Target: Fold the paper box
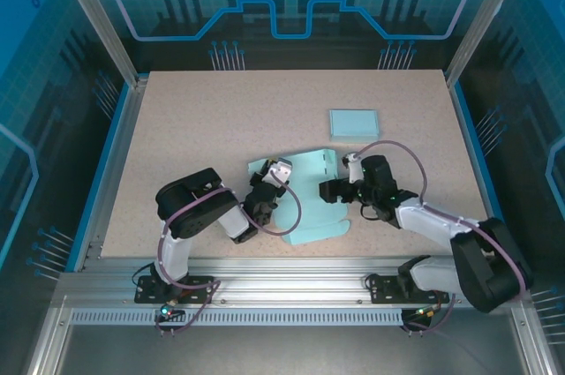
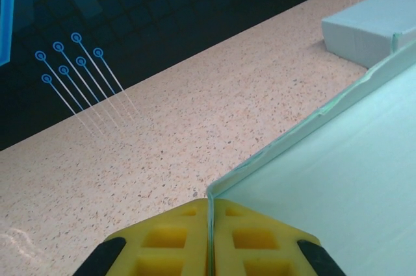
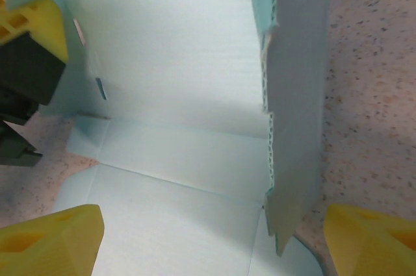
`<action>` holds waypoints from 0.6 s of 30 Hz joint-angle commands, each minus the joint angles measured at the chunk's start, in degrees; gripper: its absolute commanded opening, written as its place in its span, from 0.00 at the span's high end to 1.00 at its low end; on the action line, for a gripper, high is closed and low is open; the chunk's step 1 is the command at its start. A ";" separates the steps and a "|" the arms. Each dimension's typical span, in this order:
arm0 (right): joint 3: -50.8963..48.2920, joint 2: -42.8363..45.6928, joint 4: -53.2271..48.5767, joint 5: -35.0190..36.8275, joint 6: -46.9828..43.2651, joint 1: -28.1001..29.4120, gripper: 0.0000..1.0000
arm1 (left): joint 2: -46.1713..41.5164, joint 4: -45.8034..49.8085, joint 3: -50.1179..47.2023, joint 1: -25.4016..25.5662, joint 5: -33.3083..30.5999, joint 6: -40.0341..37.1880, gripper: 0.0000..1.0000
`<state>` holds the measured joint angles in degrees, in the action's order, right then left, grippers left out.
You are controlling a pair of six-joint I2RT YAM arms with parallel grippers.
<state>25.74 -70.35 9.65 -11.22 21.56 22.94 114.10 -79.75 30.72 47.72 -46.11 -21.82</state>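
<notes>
The paper box (image 1: 309, 207) is a pale mint sheet of corrugated card, only partly folded, lying on the table (image 1: 212, 119) near its front edge, between the 2 arms. Its base panel lies flat, and walls stand up from it at the far side and the right side.

In the left wrist view the left hand (image 2: 210, 224) is clamped on the box (image 2: 338, 185): its 2 yellow pads (image 2: 169, 237) are pressed together with a thin raised edge of card pinched in the seam between them. From above, that hand (image 1: 269, 172) sits at the box's far left corner.

The right hand (image 1: 331, 190) is at the box's right side. In its wrist view its yellow fingertips (image 3: 52, 237) stand wide apart and grip nothing; the upright right wall (image 3: 296, 94) rises between them, with 1 fingertip over the flat panel and the other over bare table outside the wall.

Farther back and to the right, well apart, a second box (image 1: 354, 122) of the same colour lies flat and closed.
</notes>
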 commanded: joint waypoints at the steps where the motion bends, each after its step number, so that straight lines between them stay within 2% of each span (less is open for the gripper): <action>1: -0.91 4.86 -3.51 -3.50 1.15 -2.41 0.10 | -1.18 -0.50 -0.88 -0.02 1.84 -5.19 0.90; 6: 1.68 11.25 -10.69 -3.71 4.91 -6.74 0.08 | -3.21 -0.50 -1.45 0.79 4.16 -10.46 0.92; 9: 5.73 14.15 -16.19 -5.75 8.15 -8.34 0.12 | -3.78 -0.50 -0.91 1.01 5.33 -12.63 0.95; 12: 11.76 17.25 -23.63 -5.32 10.05 -7.70 0.20 | -4.49 -0.50 -0.19 1.07 6.75 -12.96 1.00; 14: 16.32 18.04 -30.41 -2.20 10.17 -6.89 0.29 | -4.59 -0.49 0.51 1.14 7.28 -13.34 1.00; 18: 22.62 16.36 -38.57 1.48 4.03 -6.82 0.36 | -5.40 -0.50 1.98 0.90 9.44 -15.62 1.00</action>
<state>45.76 -53.54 -18.48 -12.73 28.60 15.73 111.02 -79.55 30.96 48.45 -39.38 -34.83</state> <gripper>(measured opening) 0.646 0.072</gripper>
